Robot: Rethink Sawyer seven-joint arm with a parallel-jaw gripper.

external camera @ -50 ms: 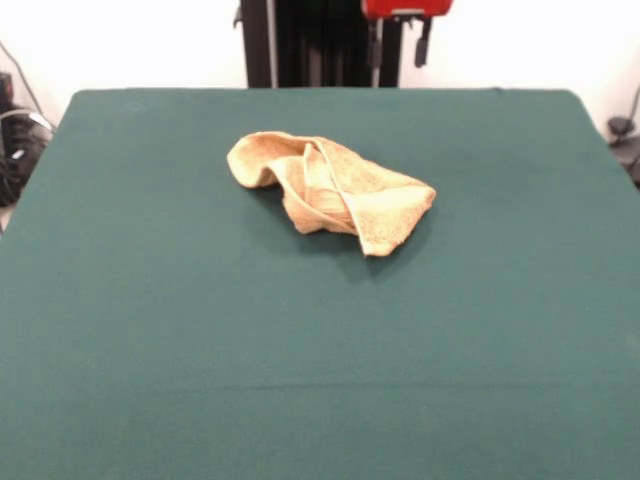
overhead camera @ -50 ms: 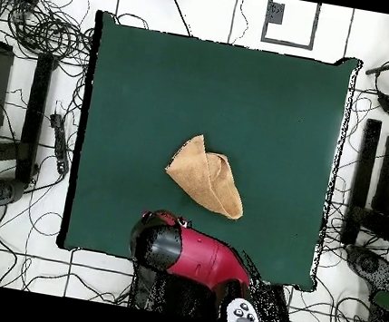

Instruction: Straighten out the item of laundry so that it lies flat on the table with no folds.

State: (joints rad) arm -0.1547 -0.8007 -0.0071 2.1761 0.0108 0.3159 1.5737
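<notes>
Jaw state of the gripper (external camera @ -50 ms: 400, 45) is open. The crumpled towel (overhead camera @ -50 ms: 205, 177) runs diagonally overhead, folded on the table (overhead camera @ -50 ms: 136, 94). Cables (overhead camera @ -50 ms: 46, 24) surround the table.

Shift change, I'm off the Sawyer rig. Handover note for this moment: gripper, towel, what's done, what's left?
Gripper: drawn back at the table's far edge in the front view, holding nothing; the jaws are open. In the overhead view the arm sits over the table edge by the base, apart from the towel.
Towel: crumpled near the middle of the table, folded over itself in several layers.
Done: nothing visible; the towel is not flat.
Left: grasp a corner or edge, pull the folds out, lay it flat.
</notes>
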